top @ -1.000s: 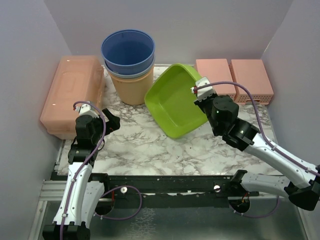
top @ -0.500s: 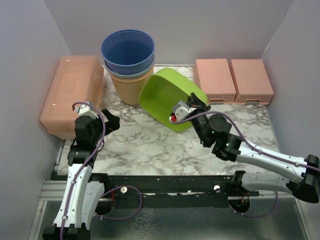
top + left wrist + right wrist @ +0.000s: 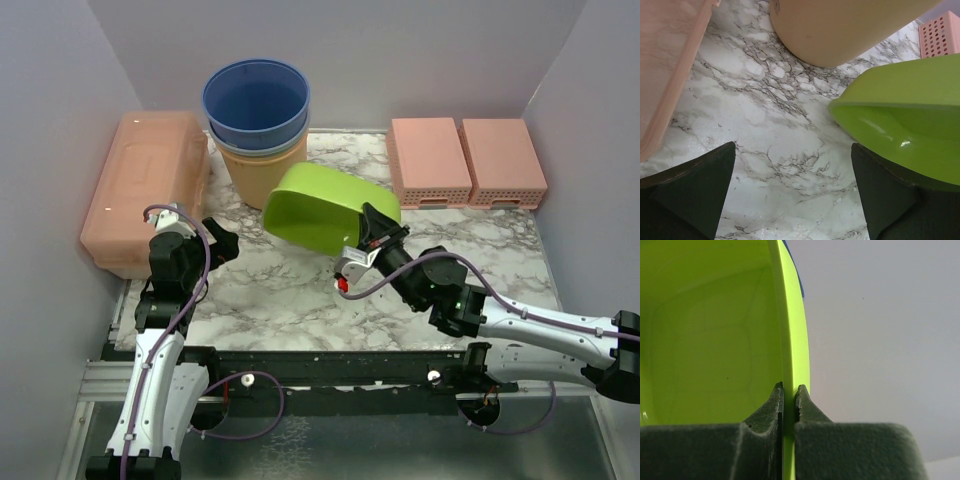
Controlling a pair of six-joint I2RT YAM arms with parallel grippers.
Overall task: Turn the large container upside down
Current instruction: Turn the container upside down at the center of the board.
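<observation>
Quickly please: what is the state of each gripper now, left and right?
Left gripper: open, holding nothing.
Right gripper: closed on the rim of the green container.

A white marble-patterned surface with grey veins [image 3: 290, 285] fills the middle of the scene, boxed in on three sides by plain, matte, pale lavender-grey panels: a far wall [image 3: 420, 50], a left wall [image 3: 45, 110] and a right wall [image 3: 600, 90], the side ones slanting outward toward the near edge. Along the near edge of the surface runs a black metal rail [image 3: 330, 365], with a silver slotted aluminium frame [image 3: 98, 378] at its left end. Below the rail lies a dull grey speckled floor panel [image 3: 350, 445]. Light is soft and even, leaving only faint shadows. The left wrist view shows the same veined marble [image 3: 775, 140] close up, and the right wrist view shows bare pale wall [image 3: 880, 340].
</observation>
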